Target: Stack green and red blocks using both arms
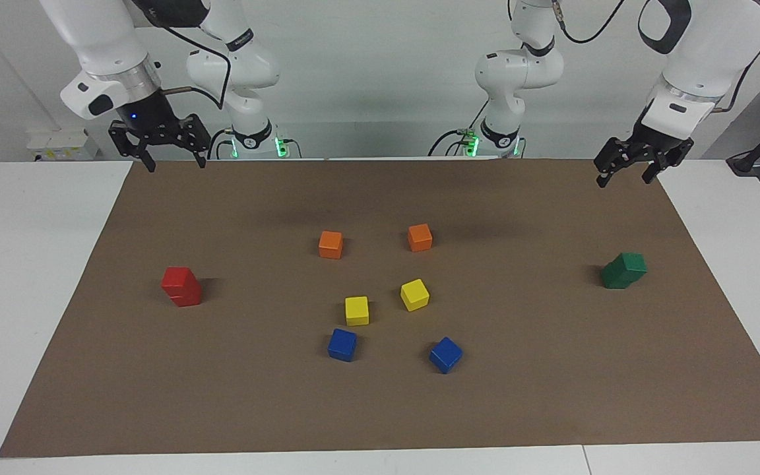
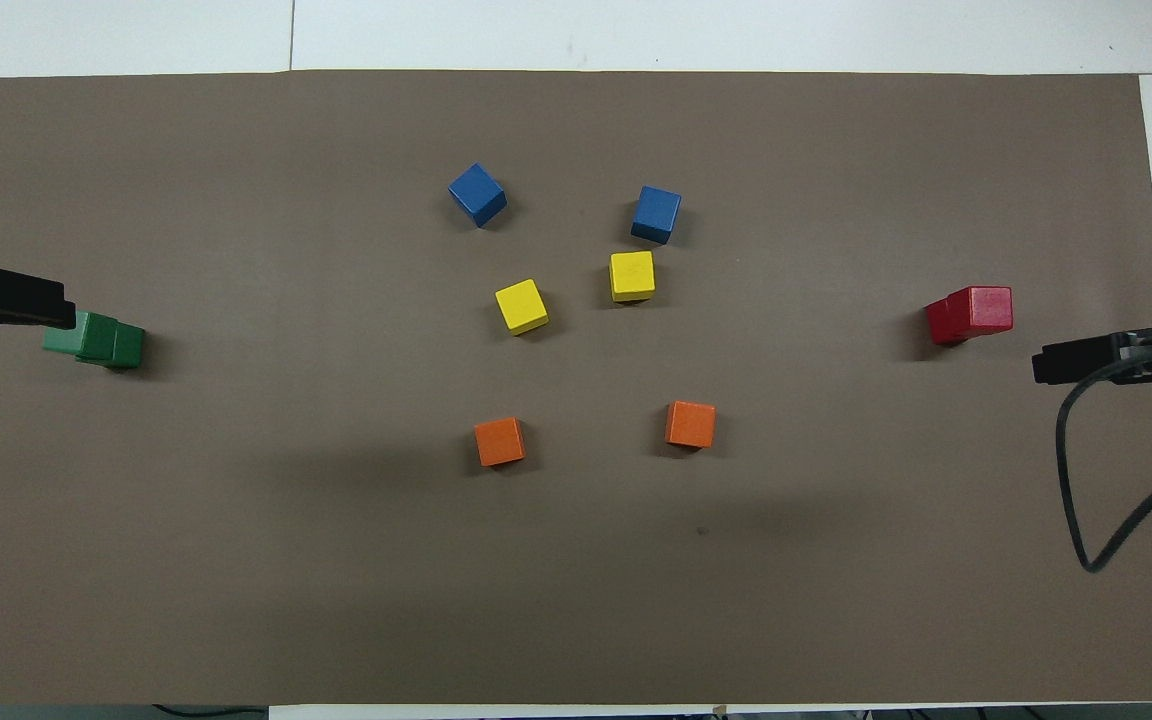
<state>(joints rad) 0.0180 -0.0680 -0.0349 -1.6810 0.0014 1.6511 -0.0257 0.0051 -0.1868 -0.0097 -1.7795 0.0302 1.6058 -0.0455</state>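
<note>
Two red blocks [image 1: 181, 285] [image 2: 971, 312] stand stacked, slightly skewed, on the brown mat [image 1: 551, 396] toward the right arm's end. Two green blocks [image 1: 624, 270] [image 2: 96, 338] are stacked with the upper one offset, toward the left arm's end. My right gripper [image 1: 175, 162] [image 2: 1066, 362] hangs open and empty, high over the mat's right end, well clear of the red stack. My left gripper [image 1: 623, 179] [image 2: 36, 300] is open and empty too, raised over the mat's left end, apart from the green stack.
Two orange cubes [image 1: 330, 244] [image 1: 419, 237], two yellow cubes [image 1: 356, 310] [image 1: 414, 294] and two blue cubes [image 1: 342, 344] [image 1: 445, 354] lie singly in the middle of the mat. White table [image 1: 24, 264] surrounds the mat.
</note>
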